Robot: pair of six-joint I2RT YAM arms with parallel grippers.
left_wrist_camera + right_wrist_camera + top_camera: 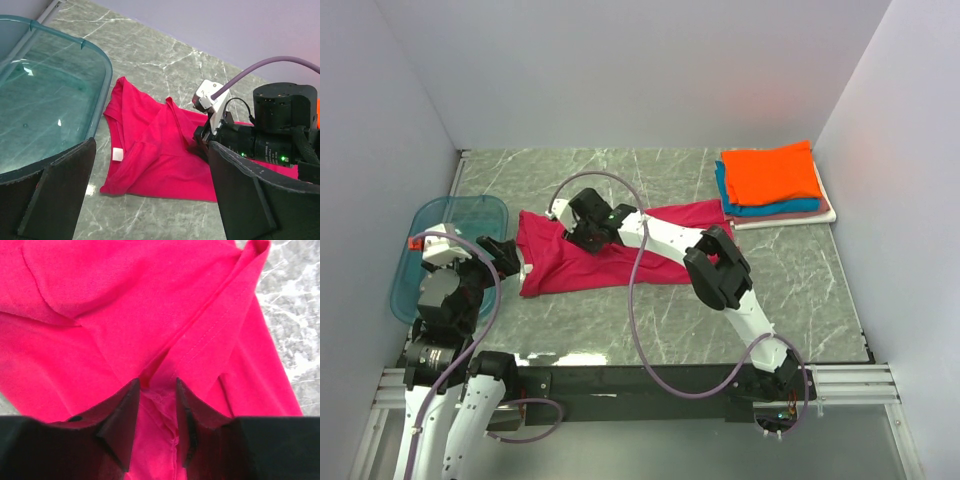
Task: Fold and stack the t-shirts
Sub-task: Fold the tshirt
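A magenta-red t-shirt [610,258] [150,155] [125,315] lies spread and partly folded on the marble table, a white label showing at its neck. My right gripper [575,228] [157,387] rests on the shirt's upper left part, jaws partly open, with a wrinkled ridge of cloth lying between the fingers. My left gripper [503,260] [152,145] hangs wide open beside the shirt's left edge, holding nothing. At the back right sits a stack of folded t-shirts: orange [770,172] on top, then teal-blue [738,205], pinkish [805,210] and white [790,220].
A translucent blue plastic tray [420,275] [50,90] stands at the table's left edge, right next to my left gripper. Grey walls close in the table on the left, back and right. The right arm's purple cable [635,290] arcs over the shirt.
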